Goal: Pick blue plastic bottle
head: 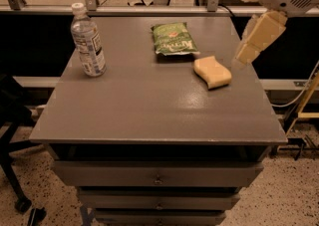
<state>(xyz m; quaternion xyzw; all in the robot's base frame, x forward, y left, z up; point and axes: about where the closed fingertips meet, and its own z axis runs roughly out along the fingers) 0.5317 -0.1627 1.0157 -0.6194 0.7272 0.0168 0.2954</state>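
The blue plastic bottle (pixel 87 41) is a small clear bottle with a white cap and a white printed label. It stands upright near the far left corner of the grey table (pixel 149 110). My gripper (pixel 247 53) is the pale end of the arm at the upper right. It hangs above the table's right edge, just right of a yellow sponge (pixel 213 72) and far from the bottle. Nothing shows in it.
A green snack bag (pixel 174 39) lies flat at the far middle of the table, just behind the sponge. Drawers sit under the tabletop. A metal railing (pixel 149 8) runs behind the table. A dark chair base (pixel 15 135) stands at the left.
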